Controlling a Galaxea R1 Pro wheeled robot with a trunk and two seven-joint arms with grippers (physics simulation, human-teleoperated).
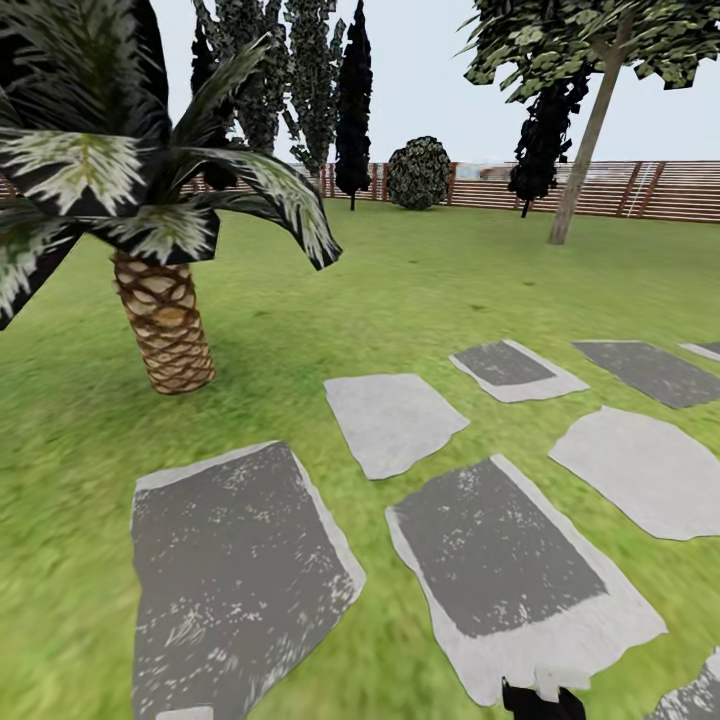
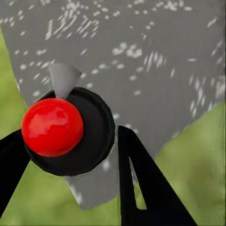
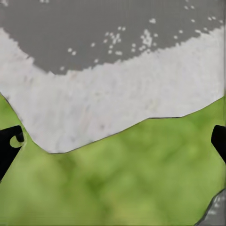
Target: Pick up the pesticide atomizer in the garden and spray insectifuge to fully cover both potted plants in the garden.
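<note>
Your left tool (image 2: 70, 155) grips a dark round bottle with a red ball top (image 2: 70, 129), probably the atomizer. Your right tool (image 3: 115, 141) gapes wide, holding nothing, over the grey paving slab's (image 3: 108, 84) edge.

Ahead of you, lawn (image 1: 420, 270) runs to a slatted wooden fence (image 1: 600, 190) at the far edge. A palm (image 1: 160, 320) with a scaly trunk stands at your left, fronds drooping over the grass. Grey stepping stones (image 1: 395, 420) lie scattered across the foreground, some dark-centred with pale rims. A round dark bush (image 1: 418, 172) sits by the fence, tall dark conifers (image 1: 352, 100) beside it, and a leaning tree (image 1: 590, 120) at right.
</note>
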